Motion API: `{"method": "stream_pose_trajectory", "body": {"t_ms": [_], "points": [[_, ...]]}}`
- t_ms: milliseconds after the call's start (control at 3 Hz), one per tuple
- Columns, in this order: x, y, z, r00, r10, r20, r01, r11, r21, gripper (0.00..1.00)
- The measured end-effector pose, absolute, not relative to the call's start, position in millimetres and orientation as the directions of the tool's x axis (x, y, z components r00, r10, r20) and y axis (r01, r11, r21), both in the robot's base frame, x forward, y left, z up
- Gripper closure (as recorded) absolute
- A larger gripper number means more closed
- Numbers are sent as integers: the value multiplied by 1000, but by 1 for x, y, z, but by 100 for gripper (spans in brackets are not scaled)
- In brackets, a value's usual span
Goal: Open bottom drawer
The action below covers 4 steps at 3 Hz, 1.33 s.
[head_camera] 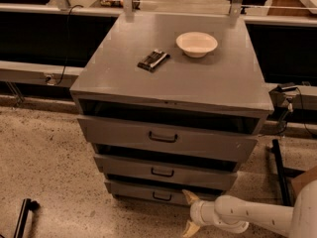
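The bottom drawer [143, 192] is the lowest grey front of the cabinet, with a small black loop handle [162, 197]. It sits near the floor and looks closed or nearly so. My gripper [189, 212] is at the lower right of that drawer, just right of the handle. Its two pale fingers [189, 197] are spread apart, one pointing up by the drawer front and one down near the floor. It holds nothing. The white arm [247, 214] comes in from the right edge.
The middle drawer [163, 171] and the tall top drawer [163, 138] stick out slightly above. On the cabinet top [213, 83] lie a white bowl [196, 43] and a dark snack packet [153, 60]. A black stand [280, 170] is at the right, a black bar [22, 217] at the lower left.
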State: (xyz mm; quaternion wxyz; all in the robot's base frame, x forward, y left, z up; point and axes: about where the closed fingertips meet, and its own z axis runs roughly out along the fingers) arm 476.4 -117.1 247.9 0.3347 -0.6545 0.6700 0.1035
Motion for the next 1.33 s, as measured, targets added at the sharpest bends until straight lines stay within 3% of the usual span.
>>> {"method": "stream_pose_trajectory", "body": {"t_ms": [667, 1333], "points": [[495, -128, 215, 152, -816, -557, -941, 53, -335, 0], [521, -143, 196, 112, -810, -576, -946, 91, -312, 2]]}}
